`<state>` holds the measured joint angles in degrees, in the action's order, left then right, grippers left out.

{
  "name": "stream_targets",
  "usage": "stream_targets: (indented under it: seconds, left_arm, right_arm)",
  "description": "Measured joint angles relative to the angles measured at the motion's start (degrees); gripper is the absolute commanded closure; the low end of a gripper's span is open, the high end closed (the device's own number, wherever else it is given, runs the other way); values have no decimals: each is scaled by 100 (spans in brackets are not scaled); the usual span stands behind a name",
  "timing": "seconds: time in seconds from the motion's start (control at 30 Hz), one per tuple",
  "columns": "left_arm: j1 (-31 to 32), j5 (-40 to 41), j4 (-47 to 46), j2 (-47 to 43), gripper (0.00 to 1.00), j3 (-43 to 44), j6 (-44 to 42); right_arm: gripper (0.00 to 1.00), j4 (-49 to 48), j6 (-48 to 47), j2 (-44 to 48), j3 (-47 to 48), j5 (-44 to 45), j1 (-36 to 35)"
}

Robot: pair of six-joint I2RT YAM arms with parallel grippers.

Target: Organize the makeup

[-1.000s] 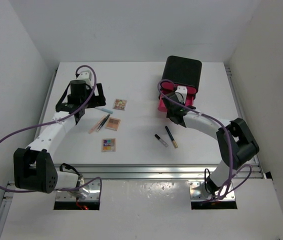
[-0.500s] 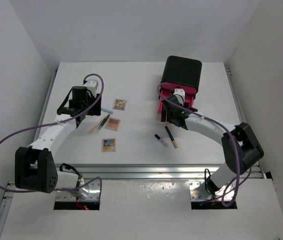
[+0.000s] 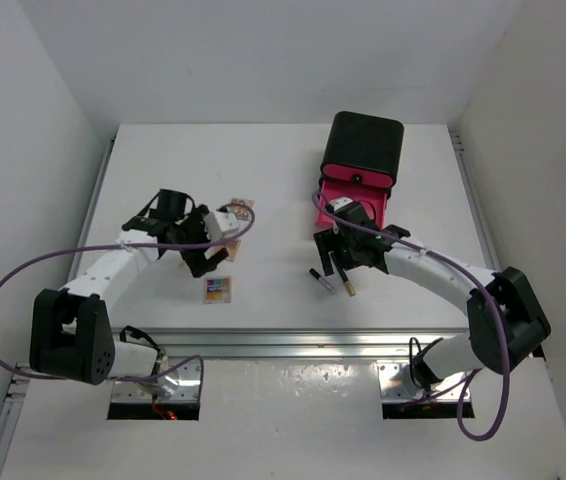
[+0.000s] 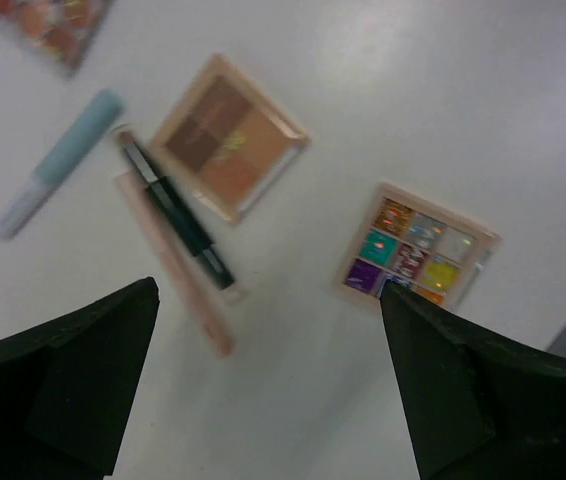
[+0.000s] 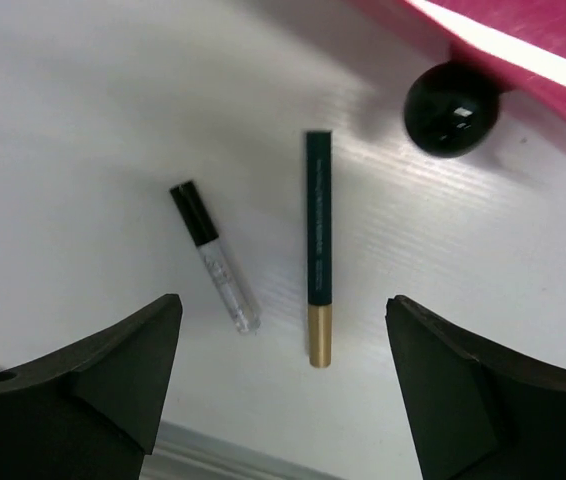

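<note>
My left gripper (image 3: 205, 250) (image 4: 268, 296) is open and hangs over the makeup on the left of the table, holding nothing. Below it lie a tan palette (image 4: 228, 137), a multicolour palette (image 4: 418, 257) (image 3: 217, 289), a pale blue stick (image 4: 58, 163), a dark stick (image 4: 176, 215) and a pinkish stick (image 4: 175, 270). Another palette (image 3: 241, 207) lies farther back. My right gripper (image 3: 337, 256) (image 5: 283, 305) is open and empty above a dark gold-tipped stick (image 5: 319, 260) (image 3: 344, 277) and a clear black-capped tube (image 5: 215, 258) (image 3: 321, 280).
A black box (image 3: 365, 148) with a pink drawer (image 3: 355, 194) (image 5: 523, 40) stands at the back right. The drawer's round black knob (image 5: 450, 95) is just beyond my right gripper. A metal rail (image 3: 293, 343) runs along the table's near edge.
My left gripper swung from the back left to over the palettes and sticks. My right gripper drew back from the pink drawer to above the two sticks and opened wider.
</note>
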<state>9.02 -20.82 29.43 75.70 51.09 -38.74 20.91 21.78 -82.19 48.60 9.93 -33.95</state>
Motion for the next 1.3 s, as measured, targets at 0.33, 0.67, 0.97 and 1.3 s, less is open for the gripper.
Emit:
stream_targets:
  seconds: [0.33,0.67,0.97,1.3]
  left_arm:
    - [1016,-131,1104,1014,0,-249,-1978]
    - [1093,162,455,1215,0,-640,-2181]
    - [1093,151,345,1401,20,-490,-2072]
    - [1093,39,385,1394,49,-468,-2221]
  right_arm:
    - [14,782,-431,-160,229,-614,-20]
    - [13,1010,-422,188,-42,-608,-31]
    - [14,1110,-378,404,-214,-531,-31]
    - [14,1156,-348,428,-208,-192,-31]
